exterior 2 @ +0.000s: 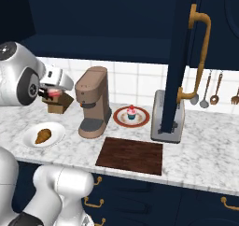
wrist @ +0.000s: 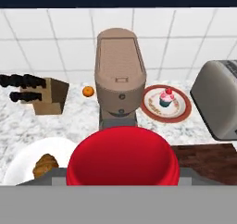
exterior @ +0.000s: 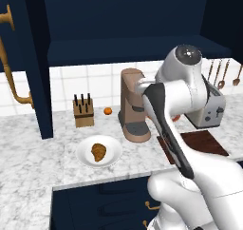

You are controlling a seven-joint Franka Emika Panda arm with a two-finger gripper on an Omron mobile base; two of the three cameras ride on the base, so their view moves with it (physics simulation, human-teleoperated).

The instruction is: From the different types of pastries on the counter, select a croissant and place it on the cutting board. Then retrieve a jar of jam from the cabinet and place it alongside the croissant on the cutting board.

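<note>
- End effector (exterior 2: 52, 92): closed around the jar of jam (wrist: 122, 156), held in the air above the tabletop (exterior 2: 205, 159); jar upright, lid toward the camera.
- Croissant (wrist: 45, 165): below and left, on a white plate (wrist: 18, 160); long axis runs toward the wall.
- Cutting board (exterior 2: 130, 155): below and right, bare, near the tabletop's front edge.
- Coffee machine (wrist: 119, 77): directly ahead.
- Cupcake (wrist: 167, 98): ahead to the right, on a red-rimmed plate (wrist: 180, 114).

No legible text (nor labels) anywhere.
</note>
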